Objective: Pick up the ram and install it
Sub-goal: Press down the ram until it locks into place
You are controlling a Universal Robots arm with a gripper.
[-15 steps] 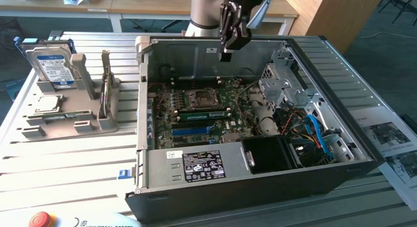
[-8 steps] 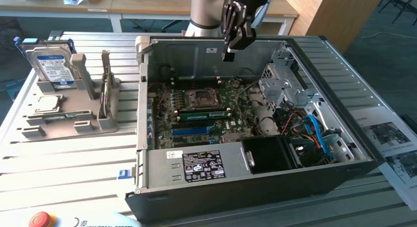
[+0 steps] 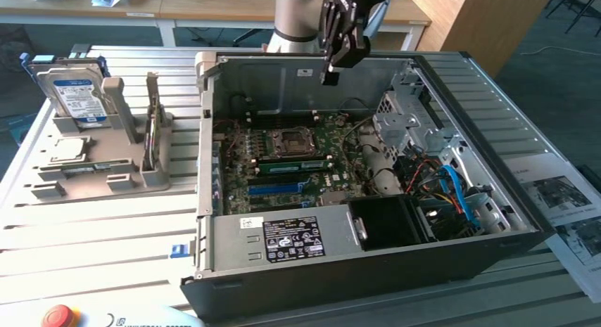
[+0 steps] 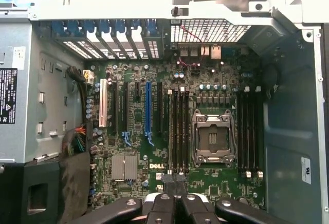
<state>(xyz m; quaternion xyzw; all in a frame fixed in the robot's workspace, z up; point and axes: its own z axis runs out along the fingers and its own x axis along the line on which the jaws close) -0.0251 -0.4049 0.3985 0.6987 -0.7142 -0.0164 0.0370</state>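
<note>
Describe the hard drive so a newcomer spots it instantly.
Beside the open computer case, on the exterior view's left, sits a gray fixture. The hard drive stands upright at its far end: a silver box with a blue-white label, unlike the square chip lying flat in front.

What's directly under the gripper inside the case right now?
The shut gripper hangs over the open computer case. Below lies the motherboard, with the empty processor socket and memory slots. One ram sits seated beside the socket. The power supply covers whatever lies beneath it.
</note>
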